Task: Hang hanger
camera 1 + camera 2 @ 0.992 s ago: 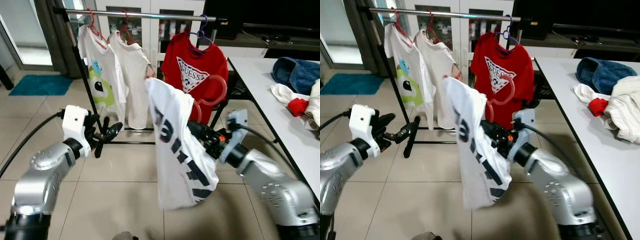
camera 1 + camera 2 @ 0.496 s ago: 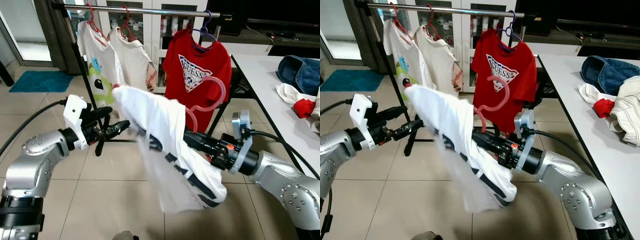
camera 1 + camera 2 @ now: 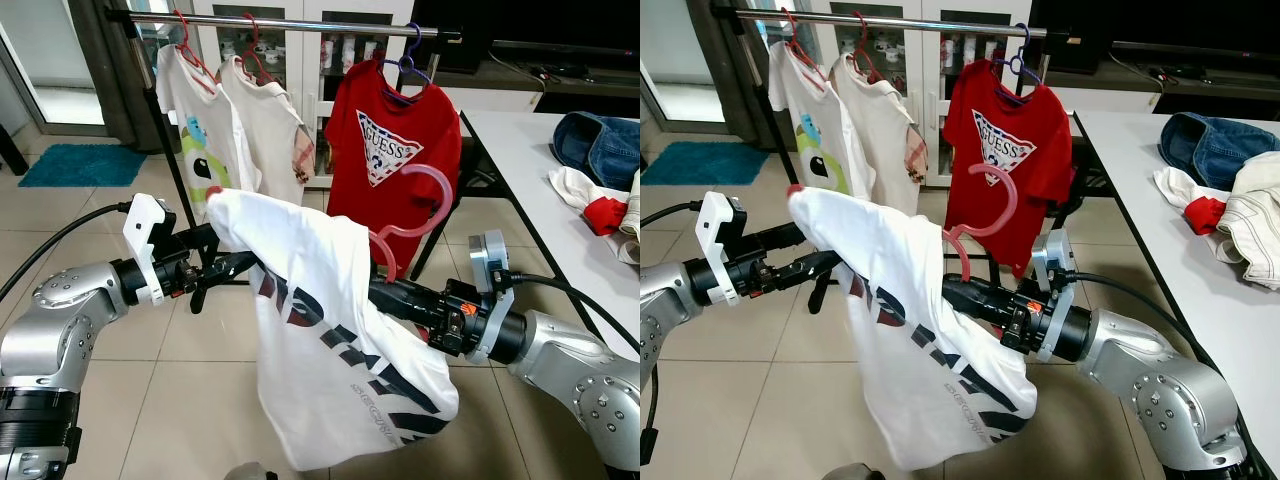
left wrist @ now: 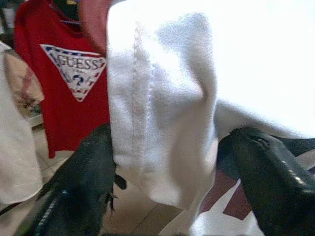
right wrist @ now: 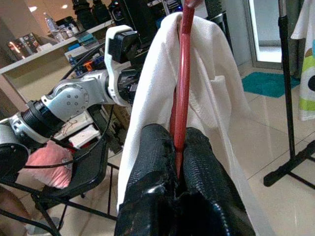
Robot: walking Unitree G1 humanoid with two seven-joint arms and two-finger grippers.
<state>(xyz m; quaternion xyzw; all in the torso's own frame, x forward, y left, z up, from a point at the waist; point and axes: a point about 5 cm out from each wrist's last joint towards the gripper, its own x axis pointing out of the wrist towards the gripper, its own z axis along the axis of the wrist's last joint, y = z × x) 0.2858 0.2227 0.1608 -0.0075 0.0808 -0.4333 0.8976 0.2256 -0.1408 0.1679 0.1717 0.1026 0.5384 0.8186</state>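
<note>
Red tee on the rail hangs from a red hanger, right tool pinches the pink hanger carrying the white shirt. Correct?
Not quite. The red tee hangs from a purple hanger, as the left eye view shows. The rest holds: the right tool is shut on the pink hanger carrying the white shirt.

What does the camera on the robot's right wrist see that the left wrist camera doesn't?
The right wrist view shows the right gripper shut on the red hanger running up inside the shirt, with the left arm beyond it and a teal mat on the floor. The left wrist view instead shows the left gripper with its fingers either side of a fold of cloth, and the red Guess T-shirt hanging behind. Both show the white T-shirt up close.
</note>
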